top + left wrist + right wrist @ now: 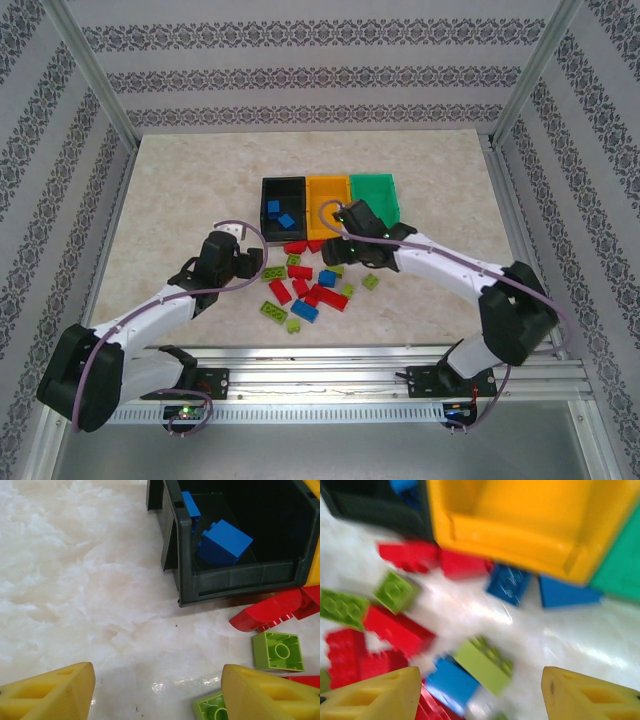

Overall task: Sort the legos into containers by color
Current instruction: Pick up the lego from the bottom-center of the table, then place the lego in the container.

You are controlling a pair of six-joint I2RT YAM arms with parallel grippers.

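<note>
The left arm reaches forward and low. Its gripper hovers over the bare table with jaws wide, just short of the black bin, which holds blue bricks. The right arm bends inward across the table. Its gripper is also spread wide and hangs above the loose pile of red, blue and lime bricks in front of the yellow bin. That view is blurred. The green bin stands touching the yellow one.
</note>
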